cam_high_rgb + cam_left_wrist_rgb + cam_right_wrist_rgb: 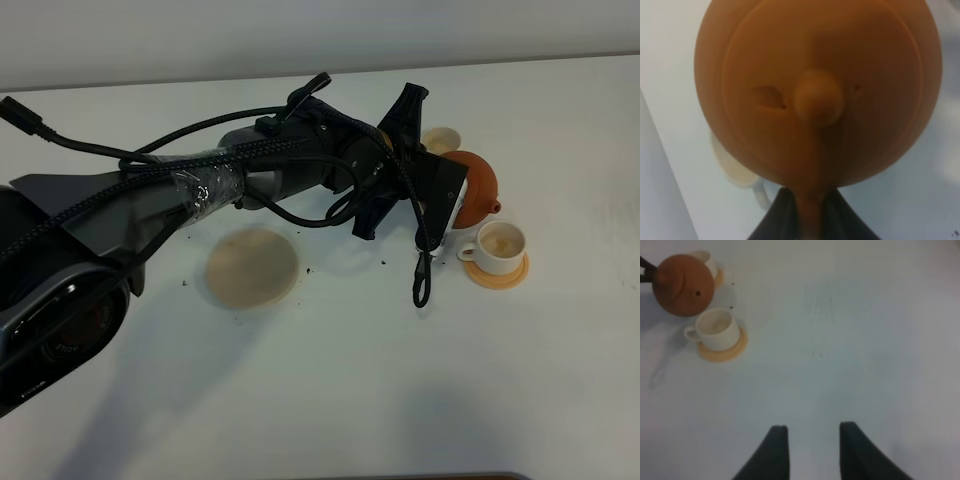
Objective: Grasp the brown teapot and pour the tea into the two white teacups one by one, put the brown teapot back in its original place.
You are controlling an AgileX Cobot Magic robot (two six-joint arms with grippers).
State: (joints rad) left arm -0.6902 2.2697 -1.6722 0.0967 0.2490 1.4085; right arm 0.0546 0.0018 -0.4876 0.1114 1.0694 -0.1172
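My left gripper [809,212] is shut on the loop handle of the brown teapot [810,90], whose lid and knob fill the left wrist view. From above, the teapot [478,183] hangs at the right, partly hidden by the arm, its spout just over the near white teacup [498,243] on its orange-tan saucer [500,275]. The other white teacup [440,138] stands behind the teapot. No stream of tea shows. The pale beige coaster [252,267] lies bare at centre left. My right gripper [812,450] is open over bare table, away from the teapot [684,284] and the near cup [715,329].
The left arm [280,170] and its cables stretch across the table from the left, and a cable loop [422,280] dangles close to the near cup. Small dark specks lie around the coaster. The table top [350,400] is white.
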